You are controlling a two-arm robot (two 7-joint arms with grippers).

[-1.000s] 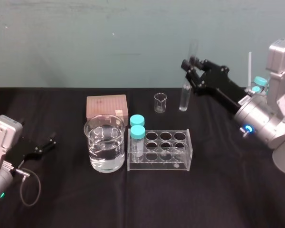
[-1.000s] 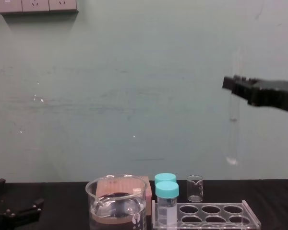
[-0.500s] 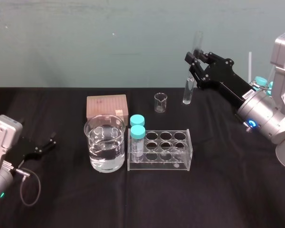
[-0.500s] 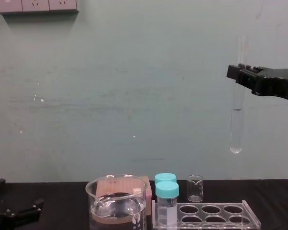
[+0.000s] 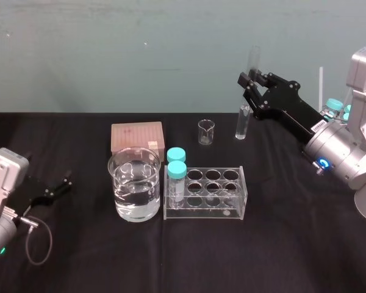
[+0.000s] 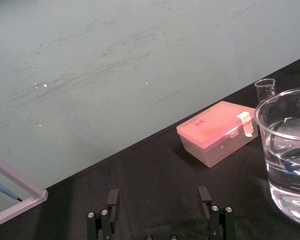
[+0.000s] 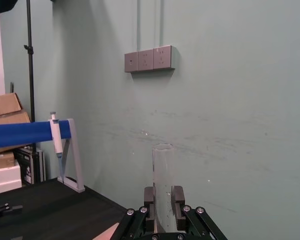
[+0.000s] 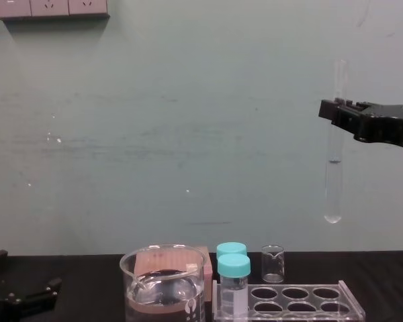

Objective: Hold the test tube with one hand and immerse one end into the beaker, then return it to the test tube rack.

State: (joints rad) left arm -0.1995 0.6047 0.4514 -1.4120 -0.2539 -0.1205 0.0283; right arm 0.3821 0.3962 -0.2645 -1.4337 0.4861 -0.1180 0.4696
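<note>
The test tube [image 5: 242, 124] is a long clear glass tube hanging upright in the air, behind and to the right of the test tube rack [image 5: 202, 212]. My right gripper [image 5: 250, 81] is shut on its upper part. In the chest view the test tube [image 8: 333, 181] hangs well above the test tube rack [image 8: 344, 293], with the right gripper [image 8: 334, 111] around it. The right wrist view shows the test tube [image 7: 163, 175] rising between the fingers. The beaker [image 5: 134, 183], part full of clear liquid, stands left of the rack. My left gripper [image 5: 63, 183] rests open at the table's left.
Two teal-capped vials [image 5: 176, 170] stand in the rack's left end. A pink box [image 5: 136, 137] lies behind the beaker and a tiny beaker [image 5: 206, 131] stands behind the rack. A blue-barred stand [image 7: 60, 150] is far off to the left.
The right gripper has carried the test tube a little up and to the right, and the tube still hangs at about the same slight tilt. The left arm has not moved.
</note>
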